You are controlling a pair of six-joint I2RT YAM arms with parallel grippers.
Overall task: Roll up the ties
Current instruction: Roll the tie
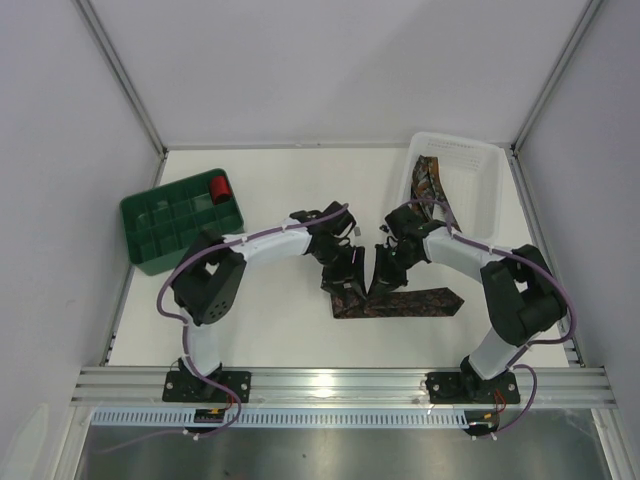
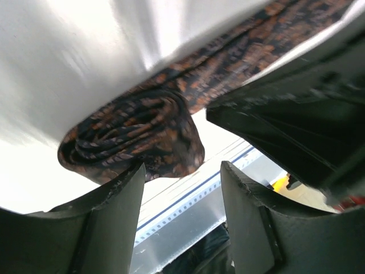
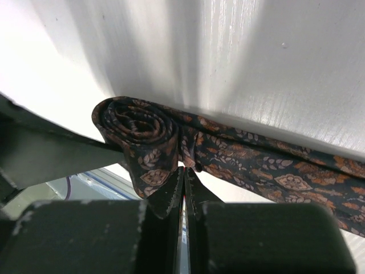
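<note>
Top external view: one patterned tie (image 1: 410,302) lies on the desk (image 1: 270,330) between the two arms, part wound, its pointed wide end out toward the right arm's side.
Rolled end: a tight coil (image 2: 134,137) sits at the tie's left end, under both wrists, resting on the desk.
Long axis: the unrolled length (image 3: 274,171) runs flat, left to right across the desk and away from the coil, so rolling on means travelling rightward along it.
Left gripper (image 2: 182,171): fingers apart, holding nothing, with the coil just beyond the tips and nearest the left finger (image 2: 117,200).
Right gripper (image 3: 183,174): fingers together, tips at the fabric where the coil meets the flat length; whether a fold is pinched there cannot be told.
Nearer arm: both are close, the left facing the coil's side and the right at its seam with the flat part.
Coming move, as a judgement: the left gripper looks set to take a fresh hold on the coil while the right pins the seam, and a loose grip could let the turns spring open.
Second tie (image 1: 432,185): draped in the white basket (image 1: 480,160) at the far right, not yet rolled.
</note>
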